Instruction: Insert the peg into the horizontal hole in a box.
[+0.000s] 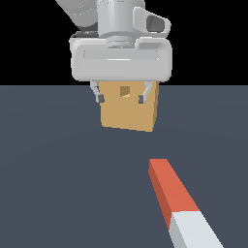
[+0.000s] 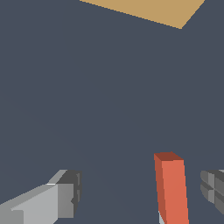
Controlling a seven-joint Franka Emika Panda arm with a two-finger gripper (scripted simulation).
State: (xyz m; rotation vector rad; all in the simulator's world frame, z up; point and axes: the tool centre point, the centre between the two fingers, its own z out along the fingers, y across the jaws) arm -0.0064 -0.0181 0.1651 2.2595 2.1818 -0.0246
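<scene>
The grey two-fingered gripper [image 1: 121, 98] is held wide open and empty. The long red-orange and pale grey peg [image 2: 172, 188] is seen lying between the fingers [image 2: 65, 194], nearer one, untouched. The tan box [image 1: 130, 107] with its small dark square hole [image 1: 125, 91] is set well beyond, across bare dark floor [image 2: 87, 96].

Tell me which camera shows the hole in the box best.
The exterior view. There the hole shows as a small dark square on the box face, between the open end effector fingers. The wrist view catches only a plain corner of the box, no hole.
</scene>
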